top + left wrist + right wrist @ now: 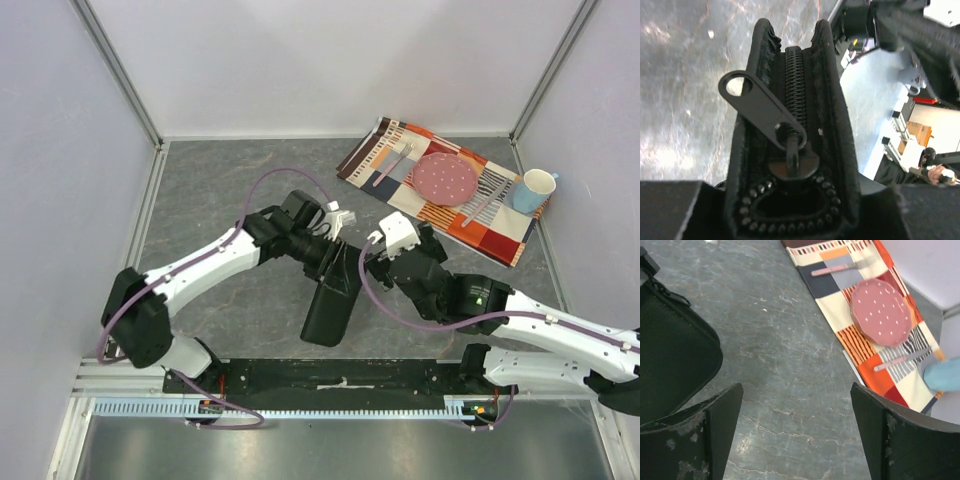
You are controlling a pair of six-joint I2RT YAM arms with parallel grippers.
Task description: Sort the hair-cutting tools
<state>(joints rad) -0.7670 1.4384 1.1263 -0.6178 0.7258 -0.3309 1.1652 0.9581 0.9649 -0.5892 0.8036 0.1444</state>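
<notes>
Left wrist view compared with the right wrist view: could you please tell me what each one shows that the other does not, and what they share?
Only the left wrist view shows the zipper close up: its pull tab, slider and teeth, with the zip parted on the camera's side of the slider. Only the right wrist view shows the patterned placemat with the pink dotted plate, fork, knife and blue cup. Both show the black case and the grey table.
</notes>
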